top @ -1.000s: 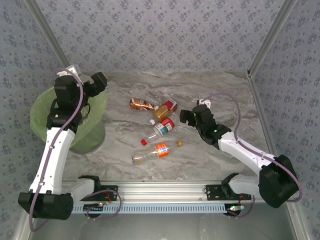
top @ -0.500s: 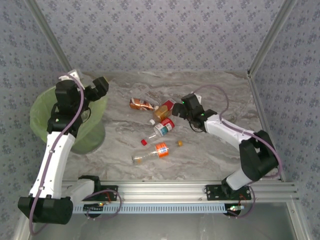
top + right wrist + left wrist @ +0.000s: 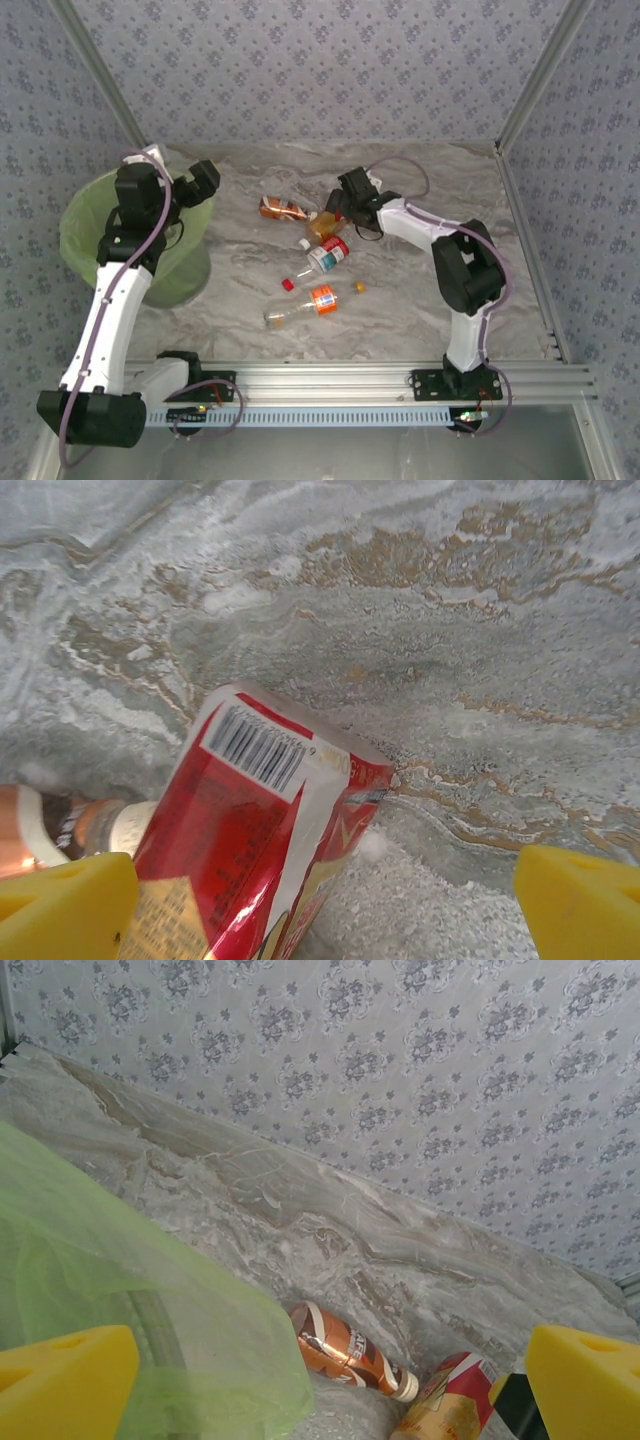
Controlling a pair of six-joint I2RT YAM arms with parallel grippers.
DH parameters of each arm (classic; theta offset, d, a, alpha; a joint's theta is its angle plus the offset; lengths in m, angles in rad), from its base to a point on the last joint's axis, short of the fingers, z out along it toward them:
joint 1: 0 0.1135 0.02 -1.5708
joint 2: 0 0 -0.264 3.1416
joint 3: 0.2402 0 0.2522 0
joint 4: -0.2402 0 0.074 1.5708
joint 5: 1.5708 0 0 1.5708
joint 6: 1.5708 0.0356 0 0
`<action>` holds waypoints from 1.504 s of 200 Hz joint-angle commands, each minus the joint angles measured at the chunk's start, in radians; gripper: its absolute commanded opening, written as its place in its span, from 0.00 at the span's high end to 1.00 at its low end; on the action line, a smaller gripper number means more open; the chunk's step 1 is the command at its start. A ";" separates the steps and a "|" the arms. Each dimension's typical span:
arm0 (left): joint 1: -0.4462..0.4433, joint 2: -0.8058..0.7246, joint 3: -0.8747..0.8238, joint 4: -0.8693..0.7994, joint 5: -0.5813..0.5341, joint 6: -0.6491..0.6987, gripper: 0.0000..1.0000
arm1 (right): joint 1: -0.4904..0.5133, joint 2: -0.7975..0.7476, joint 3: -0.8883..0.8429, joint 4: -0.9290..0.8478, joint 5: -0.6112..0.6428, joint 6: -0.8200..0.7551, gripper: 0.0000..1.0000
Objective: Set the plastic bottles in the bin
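Several plastic bottles lie mid-table. A brown bottle [image 3: 283, 208] [image 3: 345, 1345] lies nearest the bin. Beside it is a red-and-yellow bottle [image 3: 326, 220] [image 3: 250, 840] [image 3: 455, 1400]. Nearer me lie a clear red-labelled bottle [image 3: 328, 253] and a clear orange-labelled one [image 3: 305, 303]. The bin [image 3: 85, 235], lined with a light-green bag [image 3: 120, 1300], stands at the left. My right gripper [image 3: 338, 205] [image 3: 320, 910] is open, its yellow fingertips [image 3: 580, 900] straddling the base end of the red-and-yellow bottle. My left gripper [image 3: 200, 178] [image 3: 320, 1385] hangs open and empty over the bin's far right rim.
A red cap [image 3: 288, 284] and an orange cap [image 3: 360, 287] sit on the clear bottles. Patterned walls close the table at the back and sides. Bare marbled tabletop [image 3: 440, 300] stretches to the right of the bottles.
My right arm has swung left and away from me, bringing its open gripper from the table's right middle to the red-and-yellow bottle. The left gripper has barely shifted.
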 commanded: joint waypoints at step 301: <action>0.001 0.024 -0.022 -0.010 0.093 0.007 0.01 | -0.128 -0.142 -0.209 0.366 -0.071 -0.134 0.37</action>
